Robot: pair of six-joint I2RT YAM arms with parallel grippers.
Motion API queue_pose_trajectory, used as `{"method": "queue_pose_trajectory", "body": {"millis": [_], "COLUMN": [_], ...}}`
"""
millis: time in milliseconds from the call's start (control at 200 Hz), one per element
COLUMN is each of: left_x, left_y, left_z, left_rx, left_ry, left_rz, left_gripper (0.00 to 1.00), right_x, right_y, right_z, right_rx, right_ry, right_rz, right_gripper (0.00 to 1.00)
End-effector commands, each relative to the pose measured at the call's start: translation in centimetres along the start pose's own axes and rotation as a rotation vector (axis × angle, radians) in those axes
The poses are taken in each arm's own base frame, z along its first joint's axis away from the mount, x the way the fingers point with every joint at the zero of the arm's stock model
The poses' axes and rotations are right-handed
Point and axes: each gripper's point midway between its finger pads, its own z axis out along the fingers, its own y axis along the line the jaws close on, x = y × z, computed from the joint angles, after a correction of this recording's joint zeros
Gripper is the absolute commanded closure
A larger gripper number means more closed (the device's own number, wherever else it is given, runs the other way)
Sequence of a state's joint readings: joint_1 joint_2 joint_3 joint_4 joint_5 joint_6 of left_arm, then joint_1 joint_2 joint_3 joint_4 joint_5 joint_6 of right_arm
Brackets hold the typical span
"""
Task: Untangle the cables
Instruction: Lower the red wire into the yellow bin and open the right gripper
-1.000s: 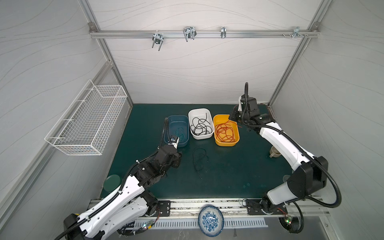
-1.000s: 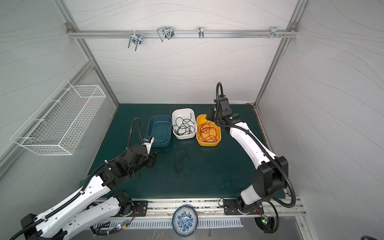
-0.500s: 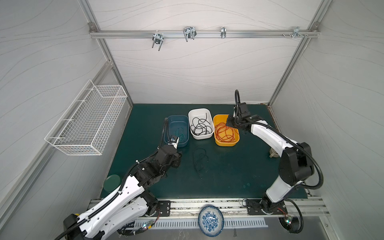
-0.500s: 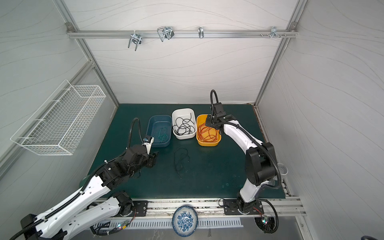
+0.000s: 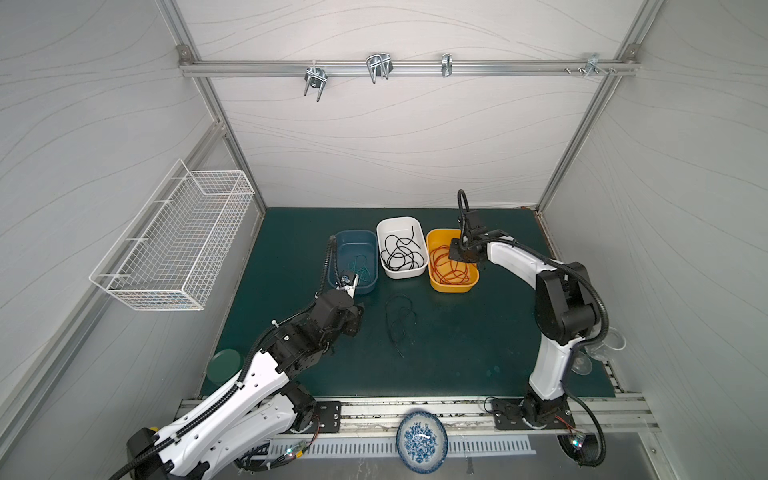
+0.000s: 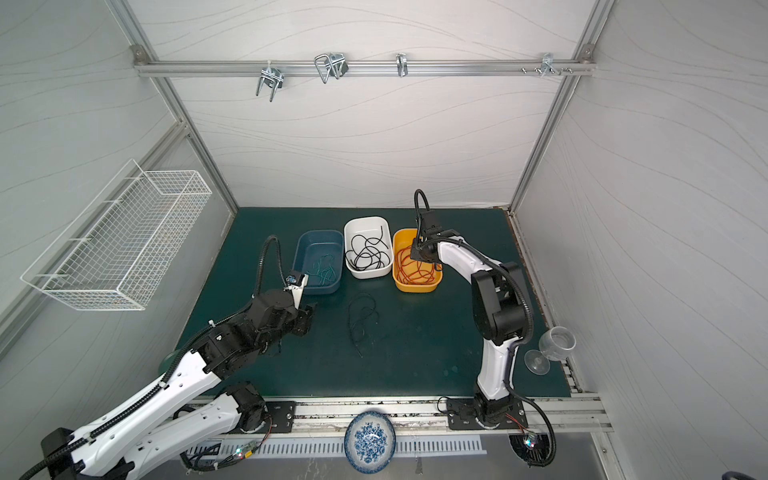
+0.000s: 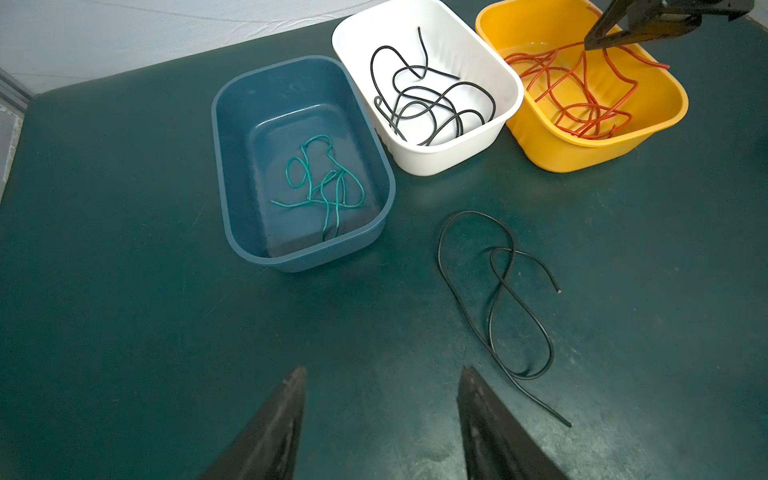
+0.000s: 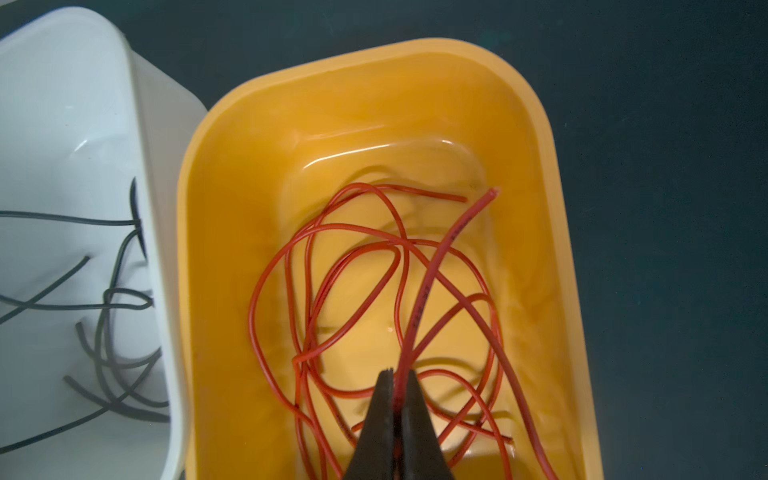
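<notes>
My right end effector (image 8: 398, 374) is pressed together on a red cable (image 8: 440, 249), pinching it partway along. The free end sticks up and away from the tips, and the rest trails into the yellow tub (image 8: 365, 52) directly below. That tub holds only red strands, looped loosely over one another.

The wire looks light and thin, limp enough to drape but springy enough to hold its curves. I'd expect the smooth jacket to slide in a weak pinch.

Beside the yellow tub, the white tub (image 7: 511, 95) holds a loose heap of black cables (image 7: 424, 104). The blue tub (image 7: 218, 166) next to that holds a small snarl of green cable (image 7: 328, 195).

My left end effector (image 7: 382, 369) is spread and empty, low over the surface (image 7: 124, 311). Just beside it one black cable (image 7: 510, 250) lies on the surface in front of the tubs, crossing itself in a couple of loops with both ends free. I'd take that one near an end rather than at a crossing, so the length can trail out of its own loops as it lifts.
</notes>
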State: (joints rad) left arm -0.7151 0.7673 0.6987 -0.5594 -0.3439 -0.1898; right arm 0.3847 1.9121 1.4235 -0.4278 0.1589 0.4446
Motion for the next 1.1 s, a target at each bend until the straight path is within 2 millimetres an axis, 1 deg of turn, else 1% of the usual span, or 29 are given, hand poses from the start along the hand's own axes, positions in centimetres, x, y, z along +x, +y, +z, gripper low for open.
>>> {"method": "queue_pose_trajectory", "body": {"millis": [0, 130, 265, 380, 505, 595, 665, 800, 865, 900, 1000, 1095], "left_x": [-0.8, -0.8, -0.8, -0.8, -0.7, -0.8, -0.7, -0.7, -0.8, -0.7, -0.7, -0.7], "left_y": [-0.1, -0.1, -0.1, 0.0, -0.1, -0.1, -0.1, -0.1, 0.0, -0.1, -0.1, -0.1], "left_z": [-0.1, -0.1, -0.1, -0.1, 0.0, 0.0, 0.0, 0.0, 0.1, 0.1, 0.1, 0.1], "left_rx": [0.007, 0.006, 0.006, 0.002, 0.003, 0.002, 0.001, 0.0, -0.002, -0.002, -0.003, -0.003], "left_ry": [-0.029, -0.028, -0.029, -0.029, -0.027, -0.027, -0.025, -0.025, -0.025, -0.023, -0.021, -0.021], "left_rz": [-0.006, -0.005, -0.005, -0.004, -0.003, -0.001, 0.0, 0.002, 0.002, 0.003, 0.004, 0.003], "left_gripper": [0.4, 0.4, 0.4, 0.4, 0.4, 0.4, 0.4, 0.4, 0.4, 0.4, 0.4, 0.4], "right_x": [-0.6, -0.9, -1.8, -2.5, -2.8, -2.9, -3.2, -3.5, -3.8, -3.9, -4.5, -5.0], "right_y": [-1.0, -2.3, -2.1, -2.3, -2.3, -2.0, -1.6, -1.3, -0.8, -0.6, 0.0, 0.4], "right_z": [1.2, 2.7, 3.2, 3.9, 4.5, 4.5, 4.4, 3.5, 2.9, 2.6, 1.5, 0.3], "right_rx": [0.054, 0.101, 0.102, 0.128, 0.134, 0.119, 0.097, 0.084, 0.063, 0.055, 0.034, 0.024], "right_ry": [-0.006, 0.009, -0.023, -0.039, -0.047, -0.051, -0.056, -0.047, -0.057, -0.059, -0.075, -0.098], "right_rz": [-0.036, -0.035, -0.06, -0.097, -0.124, -0.12, -0.114, -0.088, -0.084, -0.082, -0.073, -0.072], "right_gripper": [1.0, 1.0, 1.0, 1.0, 1.0, 1.0, 1.0, 0.95, 0.91, 0.86, 0.8, 0.7]}}
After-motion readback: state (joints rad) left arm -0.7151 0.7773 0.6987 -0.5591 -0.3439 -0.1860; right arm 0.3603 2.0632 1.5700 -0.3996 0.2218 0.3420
